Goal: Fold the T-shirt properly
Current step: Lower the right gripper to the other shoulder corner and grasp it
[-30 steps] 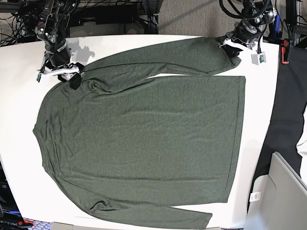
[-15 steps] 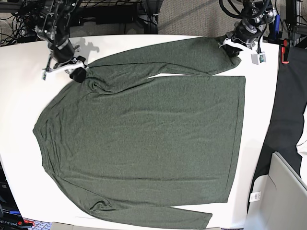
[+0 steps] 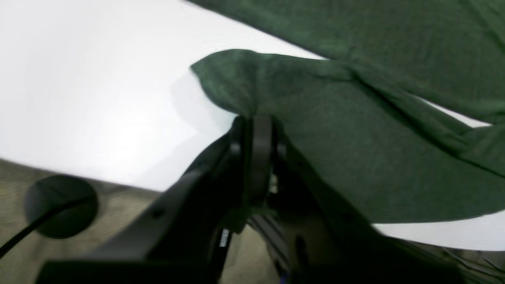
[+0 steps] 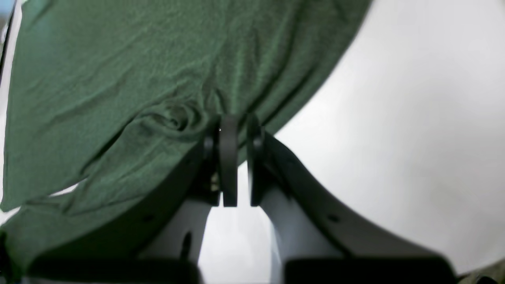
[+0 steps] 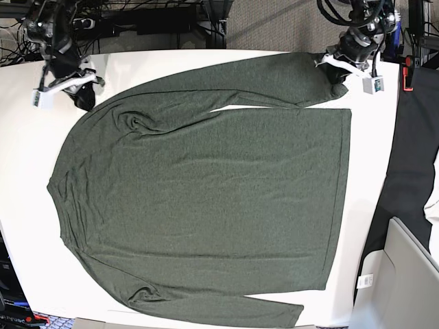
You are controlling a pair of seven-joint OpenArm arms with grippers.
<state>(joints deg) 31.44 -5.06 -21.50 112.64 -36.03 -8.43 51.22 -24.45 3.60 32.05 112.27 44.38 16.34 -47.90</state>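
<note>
At the left of the base view, the fingers of the right gripper (image 5: 84, 100) are seen brought nearly together at the shoulder edge of the large, dark olive-green, heathered knit long-sleeved T-shirt (image 5: 206, 199); in the right wrist view a thin slit remains between the right gripper's fingers (image 4: 229, 157), with puckered fabric gathered just ahead of their tips, though a firm pinch on the cloth cannot be confirmed. The T-shirt is spread flat across the white counter (image 5: 27, 151), its body lying between the two sets of fingers, one sleeve stretched along the far edge and the other folded along the near edge. At the right, the fingers of the left gripper (image 5: 337, 71) are pressed closed on the cuff end of the far sleeve, and in the left wrist view a raised tent of green fabric is seen pinched at the tips of those fingers (image 3: 258, 146).
</note>
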